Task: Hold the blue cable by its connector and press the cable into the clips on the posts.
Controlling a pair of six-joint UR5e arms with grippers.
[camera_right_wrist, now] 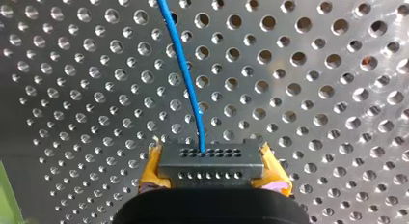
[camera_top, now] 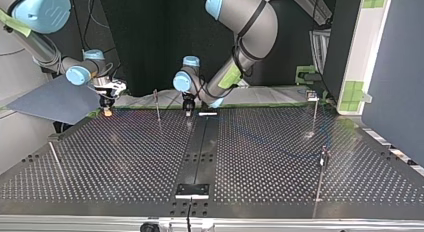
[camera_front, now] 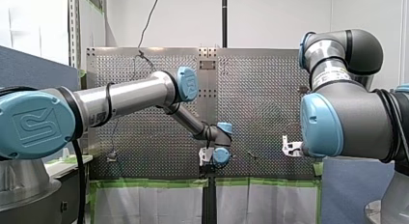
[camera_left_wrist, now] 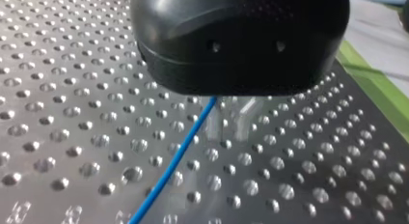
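Observation:
A thin blue cable [camera_right_wrist: 189, 84] runs out of a grey connector [camera_right_wrist: 211, 172] over the perforated plate. My right gripper [camera_right_wrist: 212, 159] is shut on that connector, with a yellow pad [camera_right_wrist: 153, 168] on each side of it. At the top view's left, my right gripper [camera_top: 107, 110] hangs low over the table's far edge. My left gripper [camera_top: 188, 107] stands near the far middle of the table, just above the plate. In the left wrist view the blue cable [camera_left_wrist: 173, 159] comes out from under the black body of my left gripper [camera_left_wrist: 231, 119] and runs away across the holes.
Thin posts with clips stand on the table: one [camera_top: 157, 104] between the two grippers, two [camera_top: 315, 112] [camera_top: 322, 164] at the top view's right, and a leaning one [camera_top: 56, 161] at its left. A dark strip [camera_top: 200, 147] runs down the table's middle.

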